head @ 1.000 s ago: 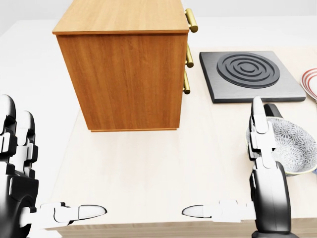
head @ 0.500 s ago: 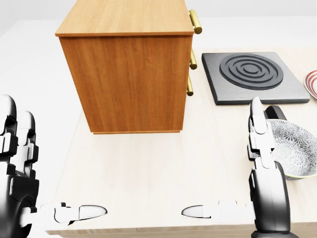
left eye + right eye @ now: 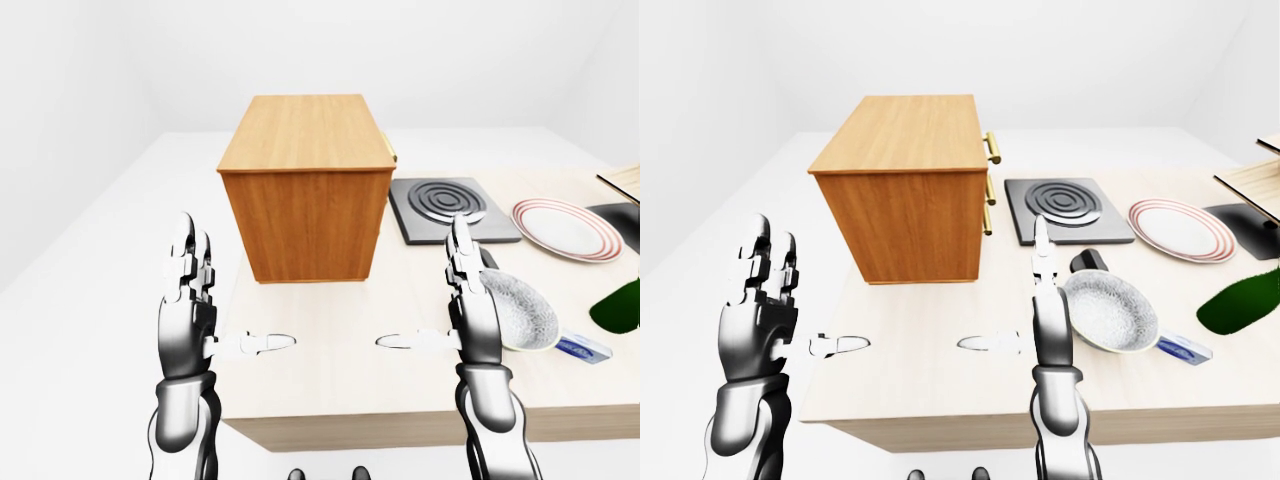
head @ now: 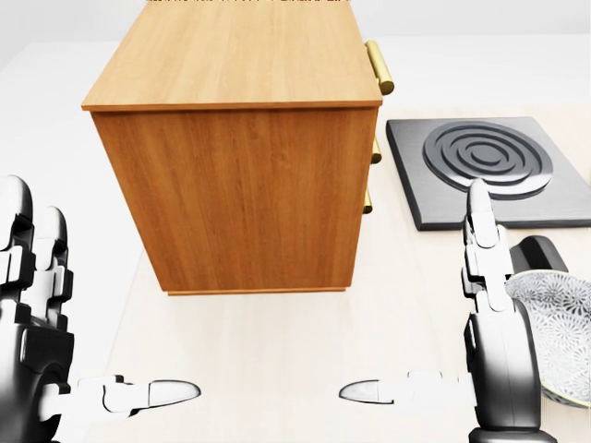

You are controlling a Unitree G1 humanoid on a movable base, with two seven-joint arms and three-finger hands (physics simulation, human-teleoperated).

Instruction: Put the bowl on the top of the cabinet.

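The bowl (image 3: 1110, 312), white with a grey pattern inside, sits on the light wooden table (image 3: 330, 380) to the right of my right hand; in the head view only its left part (image 4: 554, 318) shows at the right edge. The wooden cabinet (image 3: 305, 190) stands on the table, its flat top (image 4: 235, 55) bare and its brass handles (image 4: 379, 66) on its right side. My left hand (image 3: 235, 290) is open, fingers up, at the table's left edge. My right hand (image 3: 425, 285) is open, fingers up, just left of the bowl and not touching it.
A black hob plate (image 3: 450, 205) lies right of the cabinet, and a red-rimmed plate (image 3: 565, 228) further right. A small black object (image 3: 1090, 260) sits above the bowl. A green thing (image 3: 1240, 300) and a blue packet (image 3: 1185, 348) lie right of the bowl.
The whole head view has shifted: the cabinet looks larger and nearer, and the hob plate and bowl have slid toward the right edge. Both hands keep the same open pose.
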